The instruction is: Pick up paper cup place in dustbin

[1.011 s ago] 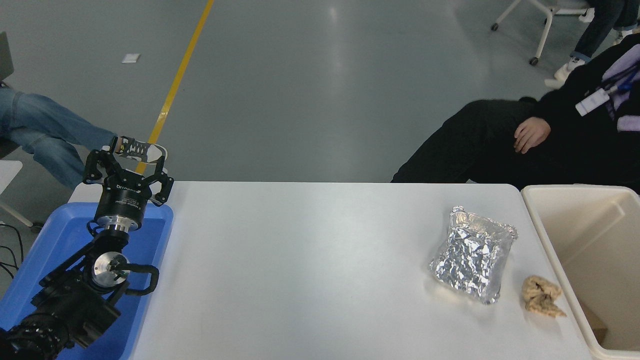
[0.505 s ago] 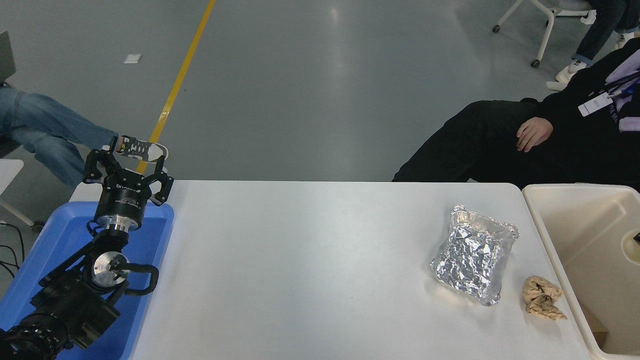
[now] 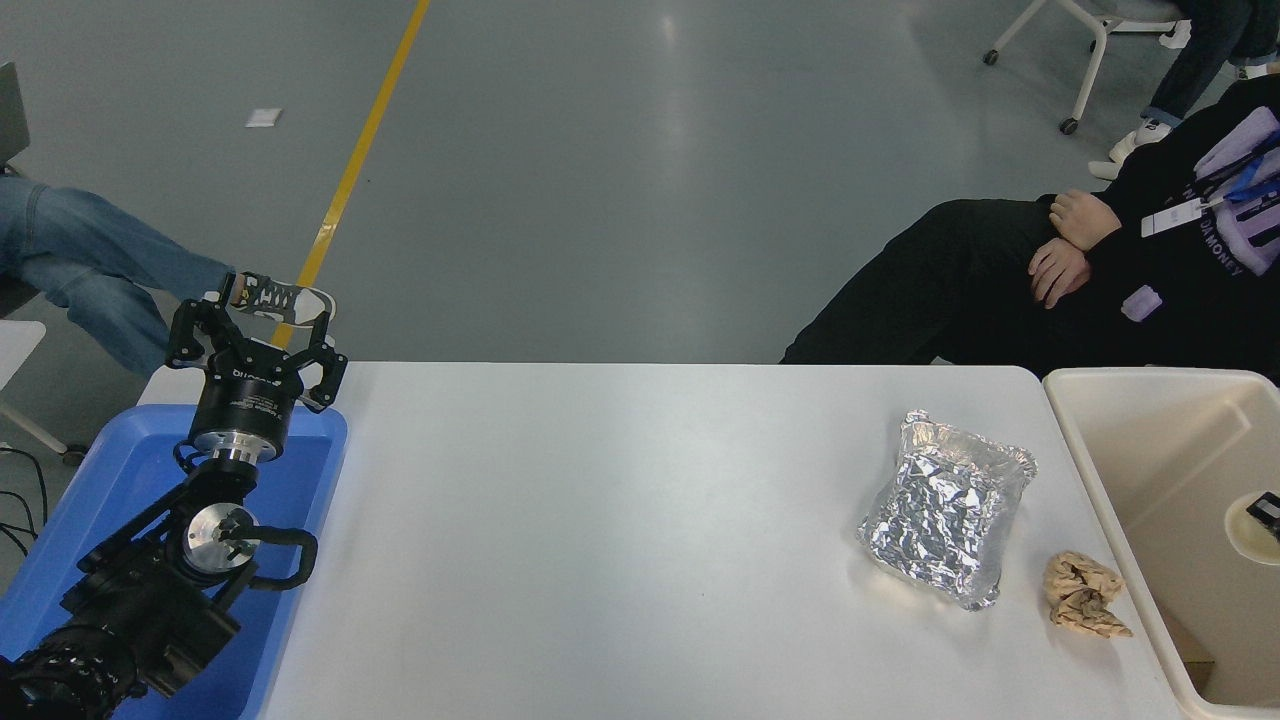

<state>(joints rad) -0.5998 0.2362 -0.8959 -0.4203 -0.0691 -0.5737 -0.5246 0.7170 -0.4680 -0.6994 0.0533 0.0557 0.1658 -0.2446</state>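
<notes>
The left hand [image 3: 255, 335] is parked over the far end of a blue tray [image 3: 120, 470] at the counter's [image 3: 600, 530] left edge, its fingers spread wide around nothing. What the tray holds, if anything, cannot be told, since the arm covers much of it.

Well to that hand's right lie a crumpled foil packet [image 3: 945, 520] and, just beyond it, a brown paper wad [image 3: 1083, 596], both resting on the bare counter close to the dustbin [image 3: 1110, 480].

At the picture's right edge, only a small black tip of the right hand [image 3: 1266, 510] shows, above the dustbin's interior. Beside and beneath it a pale round rim is visible, which looks to be the paper cup [image 3: 1243, 525], over the dustbin's hollow. Whether the hand is clamped on it or has let go cannot be told from so little.

The risk, as I judge it, is a poor release: if the cup sticks to a finger it could be dragged back out, or it could clip the thick rim and tip onto the counter. The dustbin's near corner shows a brownish scrap [image 3: 1190, 652]; the rest looks bare.
</notes>
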